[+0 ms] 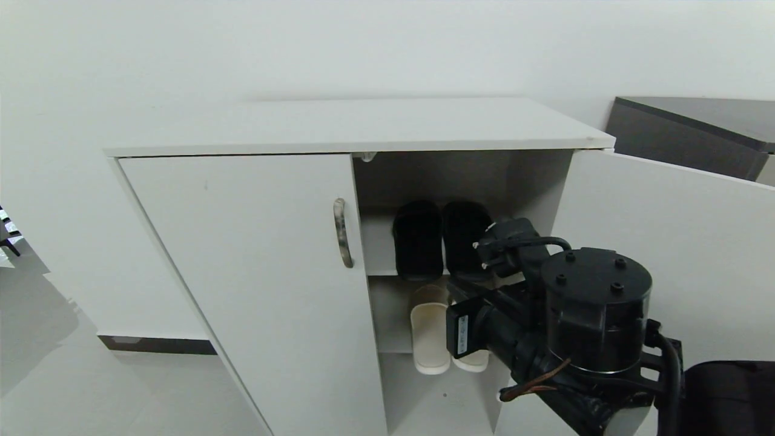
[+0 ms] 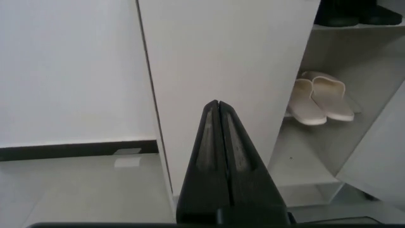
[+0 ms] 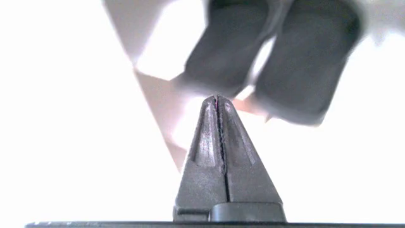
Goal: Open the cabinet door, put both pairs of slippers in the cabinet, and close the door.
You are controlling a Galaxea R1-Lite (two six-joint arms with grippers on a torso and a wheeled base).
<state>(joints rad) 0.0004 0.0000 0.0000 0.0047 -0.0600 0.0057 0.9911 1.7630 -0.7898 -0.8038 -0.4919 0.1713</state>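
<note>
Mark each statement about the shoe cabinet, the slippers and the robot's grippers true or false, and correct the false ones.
1. The black slippers sit on the upper shelf. True.
2. The cream slippers lie on the floor outside the cabinet. False: they sit inside, on the shelf below the black pair.
3. The cabinet's right-hand door stands open. True.
4. The right gripper holds a slipper. False: it is shut on nothing.
</note>
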